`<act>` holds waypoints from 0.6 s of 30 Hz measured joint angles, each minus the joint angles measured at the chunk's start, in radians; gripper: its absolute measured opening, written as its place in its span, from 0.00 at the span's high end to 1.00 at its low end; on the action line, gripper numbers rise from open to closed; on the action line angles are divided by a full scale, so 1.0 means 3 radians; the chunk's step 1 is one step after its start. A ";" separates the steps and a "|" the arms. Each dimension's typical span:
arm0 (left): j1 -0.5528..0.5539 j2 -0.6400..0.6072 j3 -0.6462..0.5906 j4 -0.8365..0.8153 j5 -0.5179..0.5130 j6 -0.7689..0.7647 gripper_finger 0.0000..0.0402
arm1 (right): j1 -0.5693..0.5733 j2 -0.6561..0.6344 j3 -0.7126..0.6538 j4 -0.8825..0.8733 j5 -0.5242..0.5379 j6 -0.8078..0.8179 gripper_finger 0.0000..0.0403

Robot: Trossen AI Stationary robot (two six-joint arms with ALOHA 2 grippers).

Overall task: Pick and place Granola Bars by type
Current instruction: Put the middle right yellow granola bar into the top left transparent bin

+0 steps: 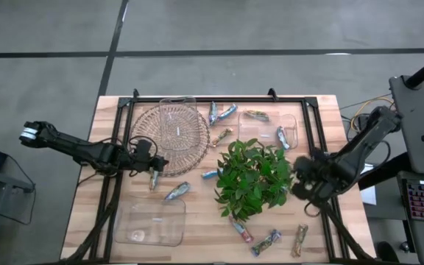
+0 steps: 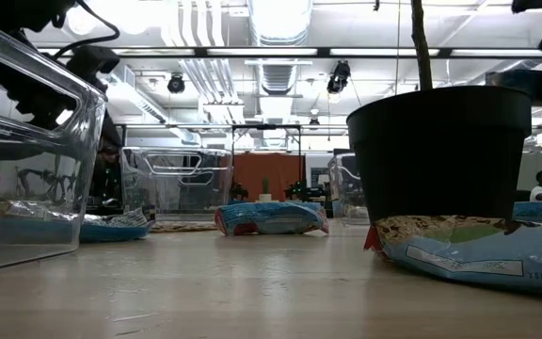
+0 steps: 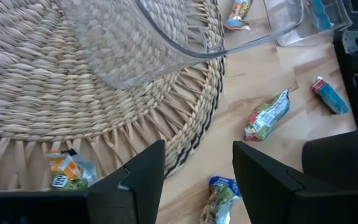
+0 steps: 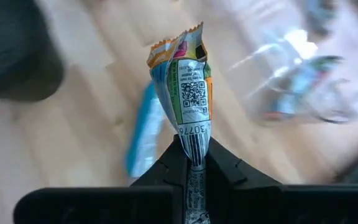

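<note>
Several foil-wrapped granola bars (image 1: 177, 191) lie flat around the leafy plant (image 1: 252, 177): some by the far edge (image 1: 228, 112), one by the wicker mat, some near the front edge (image 1: 266, 241). My left gripper (image 1: 153, 165) (image 3: 194, 180) is open at the mat's near rim, above a bar (image 3: 219, 200) on the table. Another bar (image 3: 67, 171) lies at the mat's edge beside one finger. My right gripper (image 1: 304, 188) (image 4: 194, 165), right of the plant, is shut on a multicoloured bar (image 4: 185, 81). My right gripper pinches the multicoloured bar by one crimped end (image 4: 194, 146) between its two fingers. The rest of the bar sticks out straight past the fingertips, lengthwise along them. It is lifted clear, with the table blurred far behind it.
A round wicker mat (image 1: 169, 131) carries a clear container (image 3: 166, 37). Other clear bins stand at the near left (image 1: 149, 221) and the far right (image 1: 282, 125). The plant's black pot (image 2: 450, 151) stands mid-table. Black frame rails (image 1: 315, 132) run along the table's sides.
</note>
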 joint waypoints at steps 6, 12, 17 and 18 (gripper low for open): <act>0.0000 0.0000 0.0000 0.0032 0.0034 0.0000 0.58 | -0.0110 -0.0190 0.0015 -0.0438 0.0281 0.0389 0.96; -0.0001 0.0000 0.0024 0.0065 0.0037 0.0080 0.58 | -0.0491 -0.0218 -0.0036 -0.0472 0.0683 0.0316 0.96; -0.0001 0.0000 0.0066 0.0111 -0.0072 0.0306 0.58 | -0.0902 -0.0331 0.0005 -0.0429 0.1222 0.0044 0.96; 0.0000 -0.0005 0.0077 0.0137 -0.0104 0.0376 0.58 | -0.0998 -0.0381 0.0023 -0.0407 0.1285 -0.0036 0.96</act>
